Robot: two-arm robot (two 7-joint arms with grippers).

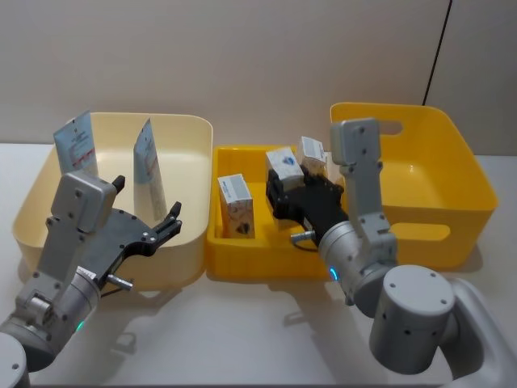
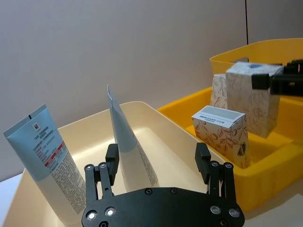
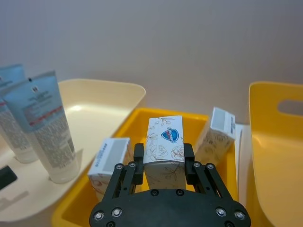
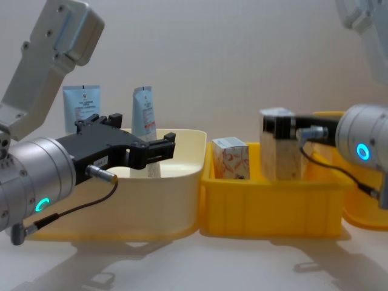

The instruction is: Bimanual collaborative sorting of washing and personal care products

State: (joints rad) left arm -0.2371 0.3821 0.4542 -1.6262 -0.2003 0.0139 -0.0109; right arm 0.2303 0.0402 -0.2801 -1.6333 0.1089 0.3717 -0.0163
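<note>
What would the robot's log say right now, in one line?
right hand: shut on floral carton, in yellow tray | left hand: open, over cream bin | two light-blue tubes standing in bin

Soft, even light is falling from above, laying faint shadows on the white table [image 1: 242, 339]. In the left wrist view, the raised carton [image 2: 251, 101] is showing blurred, possibly out of focus.
</note>
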